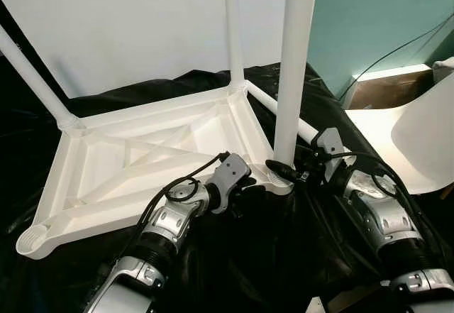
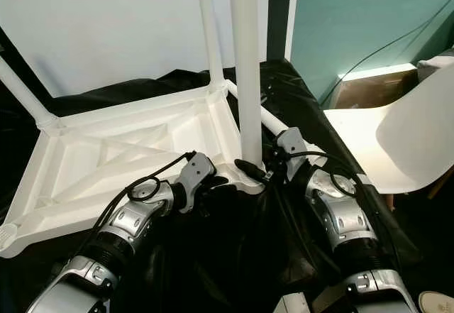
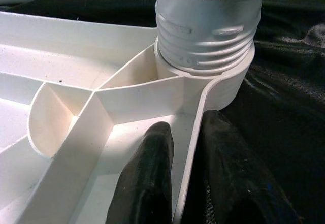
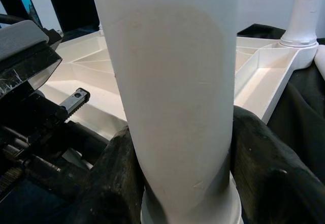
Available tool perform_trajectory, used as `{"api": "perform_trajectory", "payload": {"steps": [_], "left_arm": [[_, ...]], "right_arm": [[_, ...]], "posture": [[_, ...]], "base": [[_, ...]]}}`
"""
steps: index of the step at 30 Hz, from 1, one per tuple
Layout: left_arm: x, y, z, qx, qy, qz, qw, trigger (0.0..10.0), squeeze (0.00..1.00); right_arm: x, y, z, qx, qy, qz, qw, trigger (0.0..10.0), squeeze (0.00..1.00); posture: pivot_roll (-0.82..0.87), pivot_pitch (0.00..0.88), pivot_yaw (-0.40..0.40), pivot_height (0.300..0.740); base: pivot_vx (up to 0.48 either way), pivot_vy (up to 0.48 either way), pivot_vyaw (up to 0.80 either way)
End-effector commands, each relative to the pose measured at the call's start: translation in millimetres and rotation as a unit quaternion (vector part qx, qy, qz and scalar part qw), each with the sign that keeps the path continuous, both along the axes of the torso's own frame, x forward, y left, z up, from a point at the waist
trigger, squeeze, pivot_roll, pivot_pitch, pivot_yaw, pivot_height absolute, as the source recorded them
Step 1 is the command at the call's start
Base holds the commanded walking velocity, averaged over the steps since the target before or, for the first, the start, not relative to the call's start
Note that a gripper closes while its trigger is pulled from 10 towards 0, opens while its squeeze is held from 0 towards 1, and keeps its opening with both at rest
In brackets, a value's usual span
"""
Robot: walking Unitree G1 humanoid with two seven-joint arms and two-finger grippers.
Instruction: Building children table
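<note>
Left pincer [image 3: 185,176] pinching tabletop [image 1: 149,157] rim (upturned), right pincer [image 4: 183,173] clamping leg [image 1: 292,72].

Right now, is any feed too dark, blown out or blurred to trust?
Left eye view: sharp, though the black cloth swallows detail under the left hand. Left wrist view: well lit, the leg thread crisp, its fingers soft. Right wrist view: the table leg is near and soft, the right hand shaded.

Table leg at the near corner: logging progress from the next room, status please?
Right gripper shut on table leg, upright in its corner socket. Left gripper pinches tabletop rim beside it. Threads still showing; one corner socket empty.
</note>
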State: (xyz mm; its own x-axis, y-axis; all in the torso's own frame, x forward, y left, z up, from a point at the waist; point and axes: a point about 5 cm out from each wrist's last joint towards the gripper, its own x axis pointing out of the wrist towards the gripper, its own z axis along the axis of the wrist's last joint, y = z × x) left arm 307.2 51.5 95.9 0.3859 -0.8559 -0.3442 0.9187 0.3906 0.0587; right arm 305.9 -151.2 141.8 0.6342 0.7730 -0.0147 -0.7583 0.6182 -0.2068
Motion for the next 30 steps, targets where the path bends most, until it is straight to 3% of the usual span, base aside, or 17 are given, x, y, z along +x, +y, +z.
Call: {"api": "perform_trajectory", "payload": {"steps": [1, 5, 8, 9, 10, 15, 21, 22, 24, 25, 30], "left_arm": [[-13.2, 0.4, -28, 0.036, 0.061, -0.012, 0.997, 10.0, 0.00], [-13.9, -2.7, -28, 0.036, 0.061, -0.015, 0.997, 10.0, 0.00], [-13.5, -1.4, -26, 0.035, 0.060, -0.020, 0.997, 10.0, 0.00], [-13.5, -1.4, -26, 0.035, 0.060, -0.020, 0.997, 10.0, 0.00], [-11.2, 3.1, -25, 0.039, 0.059, -0.016, 0.997, 10.0, 0.00], [-10.6, 3.5, -26, 0.041, 0.060, -0.015, 0.997, 10.0, 0.00], [-10.0, 1.6, -25, 0.039, 0.058, -0.014, 0.997, 10.0, 0.00], [-9.8, 1.7, -25, 0.036, 0.058, -0.011, 0.998, 10.0, 0.00], [-9.8, 1.7, -25, 0.036, 0.058, -0.011, 0.998, 10.0, 0.00], [-10.8, 1.8, -26, 0.036, 0.059, -0.011, 0.998, 10.0, 0.00], [-12.5, 1.1, -28, 0.037, 0.062, -0.012, 0.997, 10.0, 0.00]], "right_arm": [[-12.8, 13.4, -18, 0.003, 0.041, 0.034, 0.999, 0.0, 0.00], [-18.0, 14.9, -25, 0.025, 0.051, 0.004, 0.998, 0.0, 0.00], [-20.9, 22.5, -28, 0.062, 0.026, -0.071, 0.995, 0.0, 0.00], [-20.9, 22.5, -28, 0.062, 0.026, -0.071, 0.995, 0.0, 0.00], [-23.2, 25.1, -18, 0.119, -0.034, -0.170, 0.978, 0.0, 0.00], [-27.3, 30.7, -23, 0.143, -0.022, -0.204, 0.968, 0.0, 0.00], [-26.3, 32.1, -23, 0.141, -0.016, -0.203, 0.969, 0.0, 0.00], [-26.5, 36.1, -25, 0.133, -0.002, -0.184, 0.974, 5.1, 0.00], [-26.5, 36.1, -25, 0.133, -0.002, -0.184, 0.974, 5.1, 0.00], [-26.5, 37.3, -25, 0.129, 0.005, -0.165, 0.978, 10.0, 1.00], [-27.7, 37.7, -26, 0.084, 0.003, -0.092, 0.992, 10.0, 1.00]], "posture": [[-0.01, 0.000, 0.074, 0.740], [0.00, 0.000, 0.083, 0.740], [-0.01, 0.000, 0.086, 0.740], [-0.01, 0.000, 0.086, 0.740], [0.00, 0.000, 0.089, 0.740], [0.00, 0.000, 0.092, 0.740], [0.01, 0.000, 0.083, 0.740], [0.00, 0.000, 0.084, 0.740], [0.00, 0.000, 0.084, 0.740], [0.00, 0.000, 0.082, 0.740], [-0.02, 0.000, 0.082, 0.740]], "base": [[0.000, 0.000, 0.00], [0.000, 0.000, 0.00], [0.000, 0.000, 0.00], [0.000, 0.000, 0.00], [0.000, 0.000, 0.00], [0.000, 0.000, 0.00], [0.000, 0.000, 0.00], [0.000, 0.000, 0.00], [0.000, 0.000, 0.00], [0.000, 0.000, 0.00], [0.000, 0.000, 0.00]]}}
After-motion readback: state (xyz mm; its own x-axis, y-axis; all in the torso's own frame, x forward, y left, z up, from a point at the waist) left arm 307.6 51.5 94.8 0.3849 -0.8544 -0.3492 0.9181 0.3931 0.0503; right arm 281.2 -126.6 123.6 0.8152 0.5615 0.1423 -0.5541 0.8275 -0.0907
